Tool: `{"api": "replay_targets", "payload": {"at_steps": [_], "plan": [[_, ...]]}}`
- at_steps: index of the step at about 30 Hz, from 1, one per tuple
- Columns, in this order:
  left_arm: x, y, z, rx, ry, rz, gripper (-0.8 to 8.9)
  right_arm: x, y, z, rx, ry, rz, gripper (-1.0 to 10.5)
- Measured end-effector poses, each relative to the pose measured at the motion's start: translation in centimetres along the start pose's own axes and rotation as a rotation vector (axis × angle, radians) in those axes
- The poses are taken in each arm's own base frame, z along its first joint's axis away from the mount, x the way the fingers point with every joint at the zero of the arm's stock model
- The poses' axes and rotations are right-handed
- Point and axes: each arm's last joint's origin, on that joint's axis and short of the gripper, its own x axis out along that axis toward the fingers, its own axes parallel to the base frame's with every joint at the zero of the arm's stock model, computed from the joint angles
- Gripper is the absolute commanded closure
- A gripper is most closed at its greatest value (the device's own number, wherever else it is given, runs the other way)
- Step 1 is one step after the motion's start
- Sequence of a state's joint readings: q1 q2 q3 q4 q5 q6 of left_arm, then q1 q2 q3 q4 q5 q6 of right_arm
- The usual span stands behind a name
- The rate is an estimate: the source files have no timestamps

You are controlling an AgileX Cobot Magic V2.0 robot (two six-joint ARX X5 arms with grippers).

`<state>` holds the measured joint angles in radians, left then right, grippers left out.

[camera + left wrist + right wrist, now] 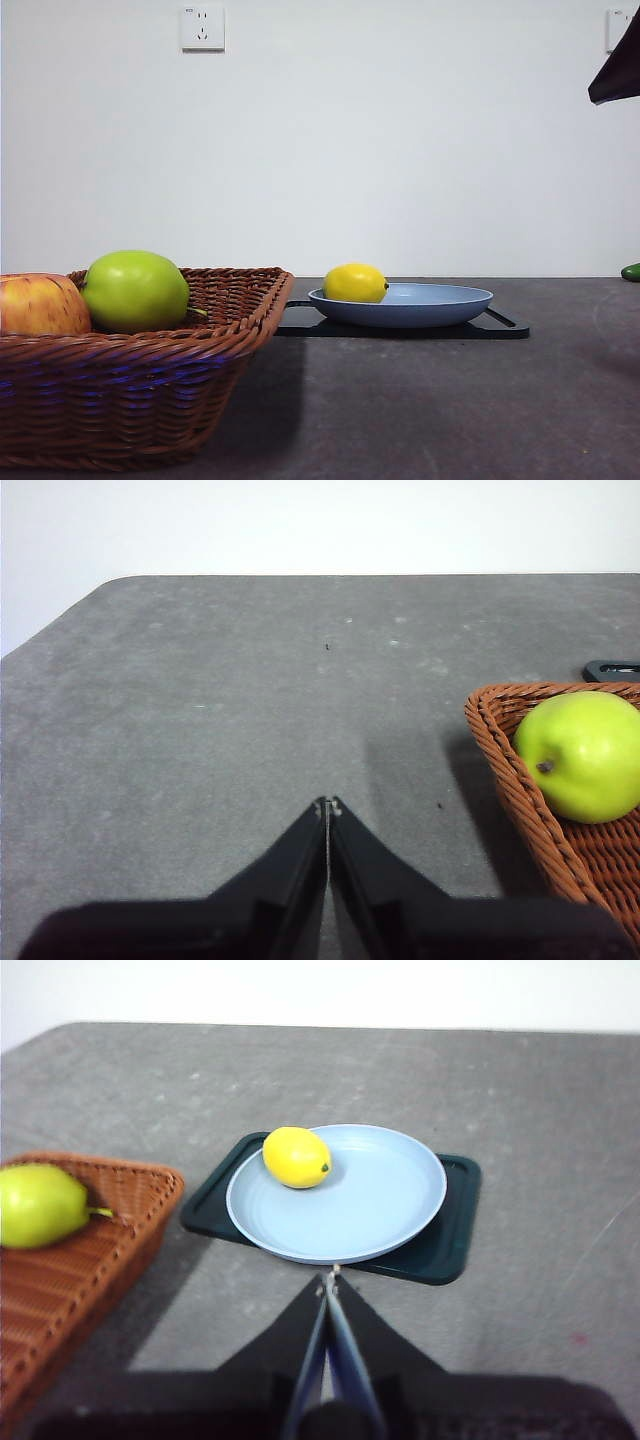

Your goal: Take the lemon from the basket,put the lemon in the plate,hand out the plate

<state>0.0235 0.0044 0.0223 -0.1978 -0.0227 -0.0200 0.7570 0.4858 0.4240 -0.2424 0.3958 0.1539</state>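
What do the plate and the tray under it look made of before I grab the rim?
The plate: matte light blue, no glare, faint concentric rings; probably plastic or melamine, possibly glazed ceramic. The black tray: thin, slightly glossy raised lip; likely moulded plastic.

**Plain wall, grey table**

Background is a bare white wall (400, 150), evenly lit, no windows in view. One white power socket (202, 27) sits high on it; part of a second fitting (617, 28) shows at the upper right edge. The table (450, 400) has a dark grey, speckled matte surface with a rounded corner (115, 585) and soft shadows.
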Motion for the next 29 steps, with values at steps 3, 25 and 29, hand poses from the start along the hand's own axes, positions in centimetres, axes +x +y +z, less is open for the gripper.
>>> {"api": "replay_targets", "payload": {"at_steps": [3,25,29], "plan": [[0.0,0.0,0.0,0.000,0.000,0.000,8.05,-1.0,-1.0,0.3,-0.026,-0.056,-0.022,9.4],[0.0,0.0,0.0,0.000,0.000,0.001,8.05,0.5,-6.4,-9.2,0.067,-0.114,-0.108,9.4],[0.0,0.0,0.0,0.000,0.000,0.000,8.05,0.5,-6.4,-9.5,0.069,-0.089,-0.109,9.4]]}}
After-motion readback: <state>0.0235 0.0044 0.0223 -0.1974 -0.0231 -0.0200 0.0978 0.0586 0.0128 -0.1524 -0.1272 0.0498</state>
